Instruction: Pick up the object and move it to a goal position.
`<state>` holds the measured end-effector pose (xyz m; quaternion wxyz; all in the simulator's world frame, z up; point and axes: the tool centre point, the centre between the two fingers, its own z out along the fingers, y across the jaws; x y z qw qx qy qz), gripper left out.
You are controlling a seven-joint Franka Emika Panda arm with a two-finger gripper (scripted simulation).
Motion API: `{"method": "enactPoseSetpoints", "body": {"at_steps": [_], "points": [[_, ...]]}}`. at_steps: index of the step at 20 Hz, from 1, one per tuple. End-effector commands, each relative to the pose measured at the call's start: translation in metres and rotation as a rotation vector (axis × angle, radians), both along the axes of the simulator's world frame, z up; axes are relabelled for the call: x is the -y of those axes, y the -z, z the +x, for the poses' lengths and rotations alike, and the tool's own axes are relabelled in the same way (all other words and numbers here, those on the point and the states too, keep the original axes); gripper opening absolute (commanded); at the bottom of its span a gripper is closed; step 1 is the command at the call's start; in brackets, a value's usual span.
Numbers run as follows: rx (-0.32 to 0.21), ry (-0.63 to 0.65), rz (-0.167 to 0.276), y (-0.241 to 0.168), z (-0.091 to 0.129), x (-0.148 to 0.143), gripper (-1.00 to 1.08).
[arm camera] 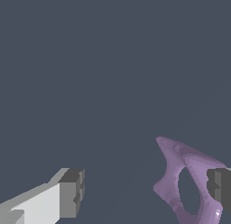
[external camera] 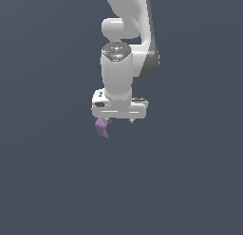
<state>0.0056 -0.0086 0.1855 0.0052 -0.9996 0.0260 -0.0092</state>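
The object point(external camera: 101, 127) is a small light-purple bent chunk that tapers to a point. In the exterior view it sits just under the left end of my white gripper point(external camera: 119, 121). In the wrist view the object point(arm camera: 173, 173) lies between my fingers, right against one dark fingertip point(arm camera: 219, 189) and partly hidden behind it. The other fingertip point(arm camera: 72, 191) is far from it. The gripper point(arm camera: 146, 191) is open wide, with a large gap between the jaws. It does not clamp the object.
A plain dark grey-blue surface fills both views. The white arm point(external camera: 128, 35) rises above the gripper to the top of the exterior view. No other objects or goal marker show.
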Motion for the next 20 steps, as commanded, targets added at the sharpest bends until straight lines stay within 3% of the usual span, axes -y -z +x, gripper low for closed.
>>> {"method": "enactPoseSetpoints", "body": {"at_steps": [1, 10, 20], "points": [[0.0, 0.0, 0.0, 0.0, 0.0, 0.0, 1.0], [0.047, -0.002, -0.015, -0.026, 0.01, 0.022, 1.0], [0.033, 0.052, -0.013, -0.011, -0.004, 0.032, 1.0]]}}
